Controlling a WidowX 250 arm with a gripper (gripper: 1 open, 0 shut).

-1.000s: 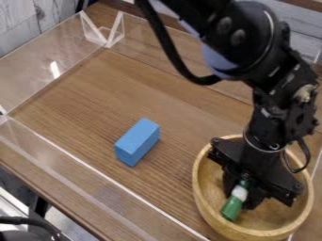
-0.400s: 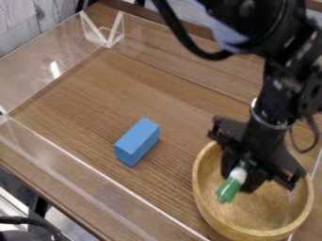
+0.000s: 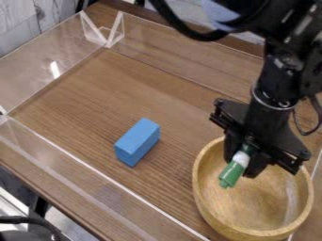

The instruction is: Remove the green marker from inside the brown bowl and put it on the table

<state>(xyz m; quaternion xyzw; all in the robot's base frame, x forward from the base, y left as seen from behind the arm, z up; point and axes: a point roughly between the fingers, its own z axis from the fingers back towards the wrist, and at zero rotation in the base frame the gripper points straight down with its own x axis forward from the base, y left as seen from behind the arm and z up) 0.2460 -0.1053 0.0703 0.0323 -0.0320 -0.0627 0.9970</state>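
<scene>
The green marker (image 3: 233, 173) hangs tilted in the air just above the left inner side of the brown bowl (image 3: 266, 209), its green cap pointing down and left. My gripper (image 3: 243, 157) is shut on the marker's upper end, coming down from the black arm at the upper right. The bowl sits at the lower right of the table (image 3: 113, 85), with nothing else visible inside it. The arm hides the bowl's far rim.
A blue rectangular block (image 3: 137, 141) lies on the tabletop left of the bowl. Low clear acrylic walls (image 3: 38, 56) border the table at the back and left. A clear angled bracket (image 3: 104, 34) stands at the back wall.
My gripper has risen with the green marker, lifting it off the bowl's floor and shifting slightly up and back. The bowl and blue block have stayed put.
</scene>
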